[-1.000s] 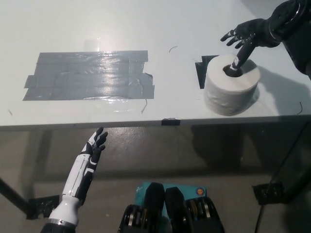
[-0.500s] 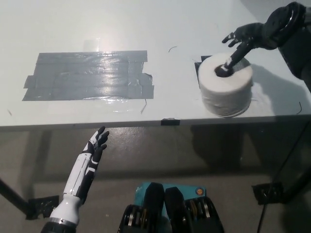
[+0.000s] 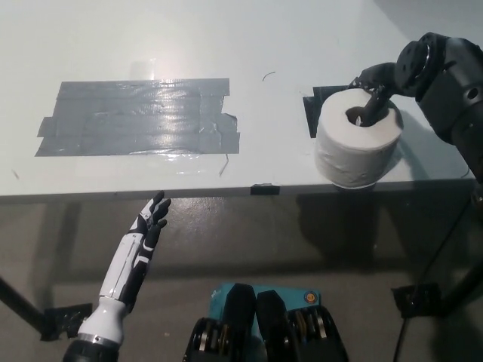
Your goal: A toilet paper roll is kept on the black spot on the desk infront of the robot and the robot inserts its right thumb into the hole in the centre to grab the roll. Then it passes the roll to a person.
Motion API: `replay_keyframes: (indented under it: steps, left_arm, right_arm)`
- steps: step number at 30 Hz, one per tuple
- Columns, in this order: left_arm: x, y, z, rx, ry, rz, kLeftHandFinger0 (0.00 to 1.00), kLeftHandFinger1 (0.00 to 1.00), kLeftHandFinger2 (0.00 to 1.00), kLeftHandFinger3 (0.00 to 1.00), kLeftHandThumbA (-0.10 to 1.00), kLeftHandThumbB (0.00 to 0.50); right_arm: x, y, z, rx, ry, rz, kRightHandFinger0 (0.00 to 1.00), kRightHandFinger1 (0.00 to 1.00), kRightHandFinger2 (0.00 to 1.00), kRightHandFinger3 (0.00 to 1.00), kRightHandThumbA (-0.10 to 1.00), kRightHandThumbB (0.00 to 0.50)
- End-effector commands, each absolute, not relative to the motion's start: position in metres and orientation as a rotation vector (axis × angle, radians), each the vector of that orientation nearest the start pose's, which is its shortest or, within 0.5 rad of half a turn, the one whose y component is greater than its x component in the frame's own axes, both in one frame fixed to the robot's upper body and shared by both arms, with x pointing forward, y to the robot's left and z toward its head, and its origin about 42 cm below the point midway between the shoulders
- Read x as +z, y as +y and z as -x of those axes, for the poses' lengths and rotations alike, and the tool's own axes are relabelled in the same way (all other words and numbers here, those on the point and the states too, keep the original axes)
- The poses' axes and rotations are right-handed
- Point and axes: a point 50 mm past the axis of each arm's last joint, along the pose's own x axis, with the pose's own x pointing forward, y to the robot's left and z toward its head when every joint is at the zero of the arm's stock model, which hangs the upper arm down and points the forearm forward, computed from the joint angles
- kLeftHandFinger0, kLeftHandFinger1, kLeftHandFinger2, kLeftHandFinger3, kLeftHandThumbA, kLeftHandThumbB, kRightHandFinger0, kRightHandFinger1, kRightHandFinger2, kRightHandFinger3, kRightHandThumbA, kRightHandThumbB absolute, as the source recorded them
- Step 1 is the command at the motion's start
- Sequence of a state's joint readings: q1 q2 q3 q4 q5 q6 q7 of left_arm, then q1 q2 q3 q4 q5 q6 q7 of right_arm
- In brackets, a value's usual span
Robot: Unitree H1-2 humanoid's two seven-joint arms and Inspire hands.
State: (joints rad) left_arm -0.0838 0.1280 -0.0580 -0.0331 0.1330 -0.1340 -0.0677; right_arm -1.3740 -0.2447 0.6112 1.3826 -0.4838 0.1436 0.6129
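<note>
A white toilet paper roll [image 3: 357,143] stands on the desk near its front right edge, partly over a black tape spot [image 3: 315,105]. My black right hand [image 3: 375,90] sits just above and behind the roll, with its thumb reaching down into the centre hole; the other fingers are apart behind the roll's far rim. My white left hand [image 3: 147,226] rests open below the desk's front edge at lower left, holding nothing.
A large patch of grey tape [image 3: 139,117] covers the desk's left half. The desk's front edge [image 3: 226,190] runs across the middle, with a small black tab on it. A cable [image 3: 445,249] hangs at the right below the desk.
The right arm has swung over the roll, its wrist turning downward and the thumb going deeper into the hole. The roll has shifted slightly. The left hand is unmoved.
</note>
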Motion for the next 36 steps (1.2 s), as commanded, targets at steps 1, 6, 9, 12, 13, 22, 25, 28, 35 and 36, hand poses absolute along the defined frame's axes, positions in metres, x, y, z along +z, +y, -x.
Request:
replay_keyframes:
  steps: [1,6,9,12,13,22,25,28,35,36]
  left_arm:
    - [0.154,0.222,-0.313,-0.173,-0.316,-0.293,1.0,1.0,1.0,1.0,1.0,0.214]
    - [0.155,0.223,-0.313,-0.179,-0.314,-0.291,1.0,1.0,1.0,1.0,1.0,0.201]
    - [0.155,0.221,-0.313,-0.181,-0.317,-0.288,1.0,1.0,1.0,1.0,1.0,0.204]
    - [0.156,0.222,-0.315,-0.181,-0.325,-0.284,1.0,1.0,1.0,1.0,1.0,0.199]
    - [0.157,0.222,-0.315,-0.179,-0.326,-0.286,1.0,1.0,1.0,1.0,1.0,0.194]
    - [0.159,0.222,-0.315,-0.178,-0.315,-0.289,1.0,1.0,1.0,1.0,1.0,0.198]
    - [0.16,0.222,-0.317,-0.181,-0.32,-0.295,1.0,1.0,1.0,1.0,1.0,0.195]
    - [0.164,0.221,-0.325,-0.175,-0.333,-0.292,1.0,1.0,1.0,1.0,1.0,0.184]
    - [0.178,0.216,-0.347,-0.174,-0.368,-0.29,1.0,1.0,1.0,1.0,1.0,0.202]
    - [0.179,0.215,-0.349,-0.174,-0.375,-0.288,1.0,1.0,1.0,1.0,1.0,0.202]
  right_arm:
    - [0.351,-0.194,-0.598,0.522,0.436,1.342,1.0,1.0,1.0,1.0,1.0,0.335]
    - [0.352,-0.187,-0.598,0.539,0.433,1.382,1.0,1.0,1.0,1.0,0.96,0.313]
    - [0.343,-0.184,-0.597,0.507,0.443,1.304,1.0,1.0,1.0,1.0,0.68,0.332]
    - [0.331,-0.179,-0.597,0.469,0.408,1.3,0.22,0.34,0.47,0.87,0.09,0.215]
    - [0.324,-0.175,-0.596,0.457,0.379,1.346,0.01,0.14,0.32,0.92,-0.09,0.131]
    - [0.276,-0.187,-0.587,0.417,0.331,1.202,0.19,0.71,1.0,0.51,-0.1,0.109]
    - [0.261,-0.203,-0.583,0.383,0.343,1.046,0.57,0.98,1.0,0.36,-0.1,0.17]
    - [0.254,-0.225,-0.581,0.322,0.366,0.852,0.09,0.51,0.84,0.3,-0.1,0.24]
    - [0.251,-0.269,-0.575,0.25,0.324,0.247,0.1,0.58,0.91,0.98,-0.1,0.192]
    - [0.253,-0.272,-0.575,0.244,0.32,0.196,0.1,0.58,0.92,0.99,-0.1,0.188]
